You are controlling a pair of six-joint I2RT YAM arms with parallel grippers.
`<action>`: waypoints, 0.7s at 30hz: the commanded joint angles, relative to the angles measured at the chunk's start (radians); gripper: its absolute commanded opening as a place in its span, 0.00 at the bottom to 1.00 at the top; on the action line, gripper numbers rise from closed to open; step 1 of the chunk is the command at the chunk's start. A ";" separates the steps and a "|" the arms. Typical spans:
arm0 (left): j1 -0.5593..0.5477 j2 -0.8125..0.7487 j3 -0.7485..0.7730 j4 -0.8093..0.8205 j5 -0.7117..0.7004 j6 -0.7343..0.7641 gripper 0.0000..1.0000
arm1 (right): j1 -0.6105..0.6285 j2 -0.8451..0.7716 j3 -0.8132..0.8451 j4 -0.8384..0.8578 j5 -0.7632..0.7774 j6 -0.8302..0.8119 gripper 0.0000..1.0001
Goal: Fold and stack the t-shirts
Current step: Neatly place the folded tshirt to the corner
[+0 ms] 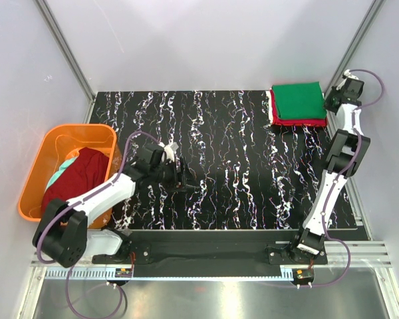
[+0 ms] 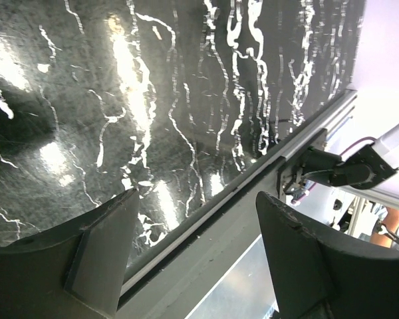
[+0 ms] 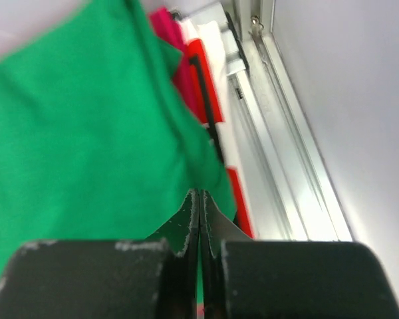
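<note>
Green t-shirt (image 1: 298, 98) folded atop red t-shirt (image 1: 299, 123), desk's (image 1: 239, 153) far right corner. Right gripper (image 1: 332, 103) beside them, pinched closed. Maroon t-shirt (image 1: 76, 176) and teal garment (image 1: 66, 166) off desk's left side, in basket (image 1: 80, 131). Left gripper (image 1: 188, 176) gaping, empty, over desk's left.

At least 3 stacked t-shirts (image 1: 297, 100), 2 basketed garments (image 1: 76, 178), 1 basket (image 1: 80, 130), 2 arms (image 1: 96, 197).

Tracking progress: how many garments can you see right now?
At least 5: green tee atop red and white tees, far-right corner; maroon tee and teal garment in orange basket. Others may be hidden.
</note>
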 commanded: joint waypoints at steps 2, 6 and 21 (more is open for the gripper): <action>0.002 -0.070 -0.013 0.033 0.038 -0.017 0.76 | 0.026 -0.236 -0.086 0.052 0.042 0.037 0.01; 0.002 -0.095 -0.011 0.010 0.036 -0.011 0.76 | 0.036 -0.254 -0.123 0.057 0.029 0.049 0.02; 0.001 -0.098 0.003 -0.008 0.027 -0.016 0.76 | 0.023 0.007 -0.252 0.676 -0.634 0.722 0.00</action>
